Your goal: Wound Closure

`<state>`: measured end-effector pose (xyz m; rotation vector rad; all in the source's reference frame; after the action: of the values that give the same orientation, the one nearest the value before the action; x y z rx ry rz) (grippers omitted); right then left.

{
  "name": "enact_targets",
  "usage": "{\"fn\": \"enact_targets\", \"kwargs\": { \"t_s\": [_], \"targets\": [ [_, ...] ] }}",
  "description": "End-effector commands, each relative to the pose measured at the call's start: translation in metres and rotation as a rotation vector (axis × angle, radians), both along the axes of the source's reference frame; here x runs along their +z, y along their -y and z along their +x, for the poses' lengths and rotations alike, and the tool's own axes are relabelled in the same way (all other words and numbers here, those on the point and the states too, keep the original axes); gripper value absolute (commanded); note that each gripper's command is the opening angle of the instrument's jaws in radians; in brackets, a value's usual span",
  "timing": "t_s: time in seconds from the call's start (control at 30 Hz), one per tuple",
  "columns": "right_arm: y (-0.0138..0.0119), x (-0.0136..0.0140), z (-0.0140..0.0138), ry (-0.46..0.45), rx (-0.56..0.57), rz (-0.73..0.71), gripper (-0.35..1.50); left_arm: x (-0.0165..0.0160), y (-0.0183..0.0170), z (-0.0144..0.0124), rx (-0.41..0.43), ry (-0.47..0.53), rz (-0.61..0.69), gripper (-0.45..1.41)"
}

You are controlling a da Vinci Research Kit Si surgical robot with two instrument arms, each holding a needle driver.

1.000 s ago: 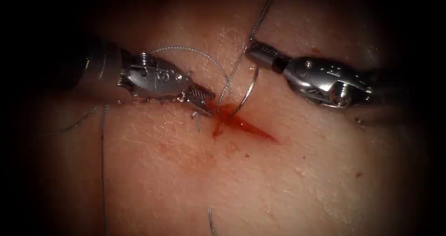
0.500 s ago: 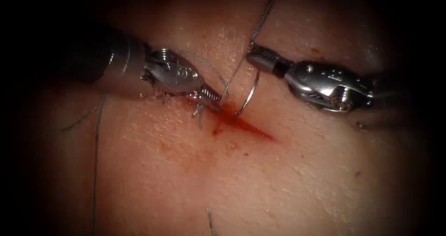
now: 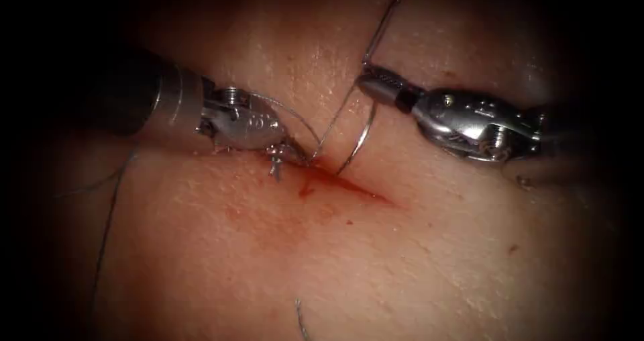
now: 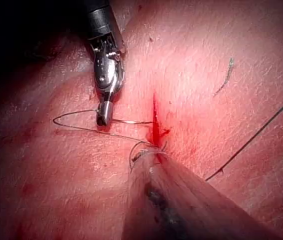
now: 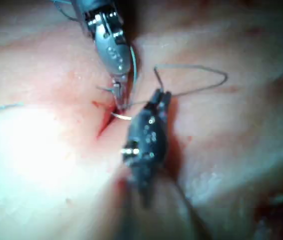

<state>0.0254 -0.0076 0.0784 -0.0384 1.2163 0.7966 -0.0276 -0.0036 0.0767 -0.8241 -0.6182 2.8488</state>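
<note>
Right end effector (image 3: 367, 80) grips needle (image 3: 359, 143) tail; left end effector (image 3: 295, 158) touches tissue (image 3: 402, 260).

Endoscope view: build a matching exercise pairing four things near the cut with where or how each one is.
1 right pincer
2 left pincer
3 needle
4 cut end of thread

a tip at the cut's left end
b lying loose on the tissue, below the cut
c shut on the needle's upper end
d tip in the tissue at the cut

1-c, 2-a, 3-d, 4-b
</note>
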Motion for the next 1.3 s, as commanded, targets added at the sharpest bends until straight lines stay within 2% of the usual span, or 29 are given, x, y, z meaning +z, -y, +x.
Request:
{"fn": "enact_targets", "kwargs": {
  "t_s": [0.03,0.23,0.47,0.6,0.8,1.07,1.3],
  "targets": [
    [0.0006,0.0005,0.0007,-0.003,-0.001,0.002,-0.35,0.0003,0.0005,-0.0007,0.019,0.004,0.003,-0.45],
    [0.0006,0.0005,0.0009,-0.005,0.000,0.001,-0.35,-0.0004,0.0017,-0.0018,0.052,0.034,0.053,-0.45],
    [0.0009,0.0008,0.0015,0.000,-0.006,-0.025,-0.35,-0.0011,0.0008,-0.0009,0.065,0.047,0.064,-0.45],
    [0.0011,0.0007,0.0022,0.076,-0.046,-0.102,-0.35,-0.0022,0.0002,0.0000,0.065,0.047,0.056,-0.45],
    [0.0012,0.0007,0.0032,0.197,-0.067,-0.215,-0.35,-0.0023,0.0003,-0.0001,0.061,0.044,0.052,-0.45],
    [0.0038,0.0016,0.0048,0.295,-0.136,-0.271,-0.35,-0.0023,-0.0001,-0.0004,0.054,0.047,0.050,-0.37],
    [0.0051,0.0025,0.0050,0.335,-0.183,-0.286,-0.35,-0.0026,-0.0009,-0.0006,0.040,0.053,0.044,-0.33]
  ]
}}
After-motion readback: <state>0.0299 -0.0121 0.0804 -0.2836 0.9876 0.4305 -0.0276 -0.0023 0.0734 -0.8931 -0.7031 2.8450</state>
